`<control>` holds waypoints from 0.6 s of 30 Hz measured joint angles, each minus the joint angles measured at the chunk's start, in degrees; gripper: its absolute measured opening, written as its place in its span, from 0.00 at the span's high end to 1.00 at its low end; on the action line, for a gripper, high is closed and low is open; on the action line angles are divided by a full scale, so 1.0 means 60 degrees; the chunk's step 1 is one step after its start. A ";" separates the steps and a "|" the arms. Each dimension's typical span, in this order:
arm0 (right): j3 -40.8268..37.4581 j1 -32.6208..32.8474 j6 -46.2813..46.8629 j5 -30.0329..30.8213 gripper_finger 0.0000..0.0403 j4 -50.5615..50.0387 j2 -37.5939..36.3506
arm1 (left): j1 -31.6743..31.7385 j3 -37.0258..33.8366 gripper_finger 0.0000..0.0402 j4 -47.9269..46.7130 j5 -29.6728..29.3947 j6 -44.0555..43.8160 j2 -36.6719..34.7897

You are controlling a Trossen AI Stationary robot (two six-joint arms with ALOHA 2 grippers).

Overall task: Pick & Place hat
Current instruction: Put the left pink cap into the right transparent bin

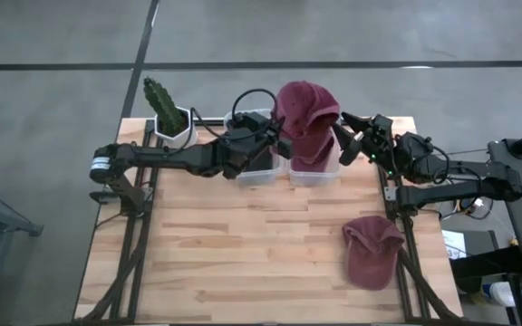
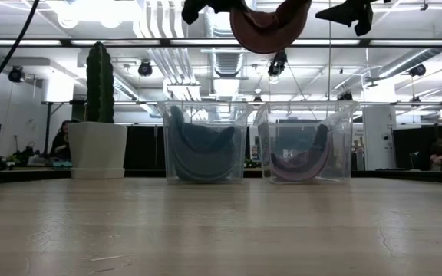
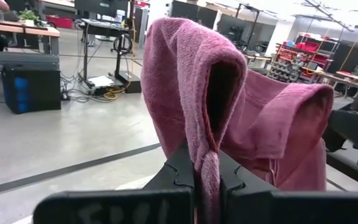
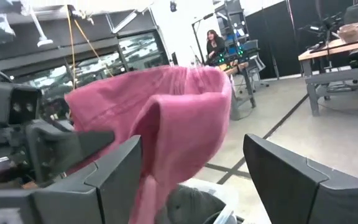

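high view: a dark pink fabric hat (image 1: 308, 116) is held aloft over the clear plastic bins (image 1: 314, 168) at the bench's far edge, pinched in the left gripper (image 1: 279, 145) jaws; the right gripper (image 1: 352, 145) jaws stand wide beside it. if released off-centre, the hat could be caught on a bin rim.

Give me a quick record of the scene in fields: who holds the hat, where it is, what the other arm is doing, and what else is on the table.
held hat: maroon hat, hanging above the right clear bin
holder: left gripper, jaws shut on the hat's fabric
other arm: right gripper, jaws open, beside the hat
second hat: maroon hat on the table, near the right arm
left clear bin: holds a dark blue hat
extra: potted cactus
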 joint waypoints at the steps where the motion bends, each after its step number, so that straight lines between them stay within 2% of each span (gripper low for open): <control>1: -0.0004 -0.0004 0.0000 0.0000 0.32 0.0096 0.0017 | 0.0003 0.0000 0.98 -0.0003 -0.0003 0.0000 0.0000; 13: -0.0004 -0.0615 0.0611 -0.0017 0.31 0.0309 0.0397 | -0.0001 -0.0011 0.98 -0.0005 0.0259 0.0019 0.0000; 18: -0.0004 -0.0699 0.0779 -0.0089 0.31 0.0889 0.0676 | 0.0003 -0.0091 0.98 -0.0007 0.0259 0.0084 0.0000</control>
